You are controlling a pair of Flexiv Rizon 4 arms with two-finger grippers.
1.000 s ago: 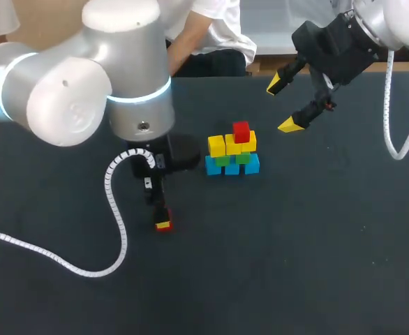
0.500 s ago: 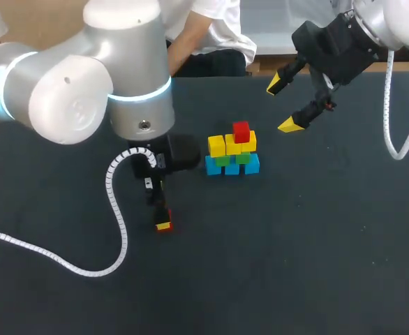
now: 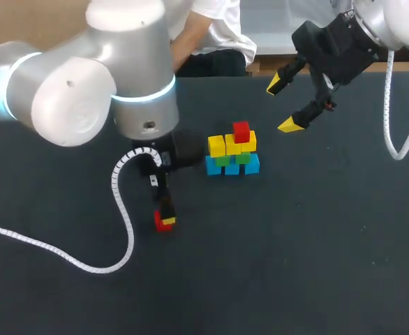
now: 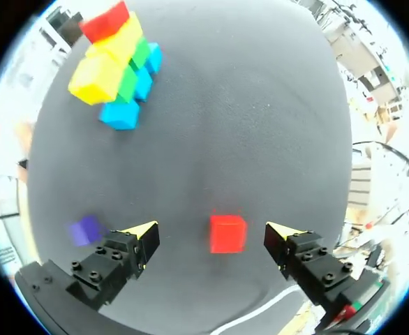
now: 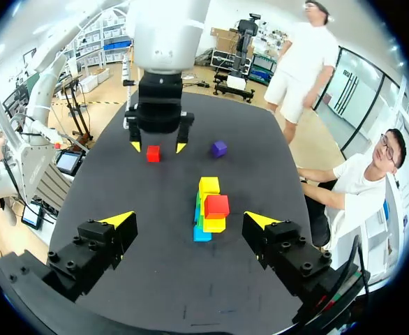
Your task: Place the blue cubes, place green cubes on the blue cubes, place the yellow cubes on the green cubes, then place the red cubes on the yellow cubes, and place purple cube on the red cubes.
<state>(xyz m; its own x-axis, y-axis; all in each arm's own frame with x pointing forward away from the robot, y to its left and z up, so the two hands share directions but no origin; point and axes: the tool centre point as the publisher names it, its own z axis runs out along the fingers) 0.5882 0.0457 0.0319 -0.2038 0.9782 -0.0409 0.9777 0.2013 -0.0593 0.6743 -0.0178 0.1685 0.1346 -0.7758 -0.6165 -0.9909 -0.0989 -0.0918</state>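
The left arm (image 3: 86,84) has edged toward the right of the frame over the past second. The left gripper (image 4: 211,236) is low over the table (image 3: 295,244) at centre-left, fingers spread wide either side of a loose red cube (image 3: 164,222) without touching it. The cube lies flat, faces square to the fingers. A purple cube (image 4: 86,229) sits just beside one finger. The stack (image 3: 232,153), unmoved at centre, runs bottom to top: blue base, green, yellow, one red on top. The right gripper (image 3: 283,105) hangs open at upper right.
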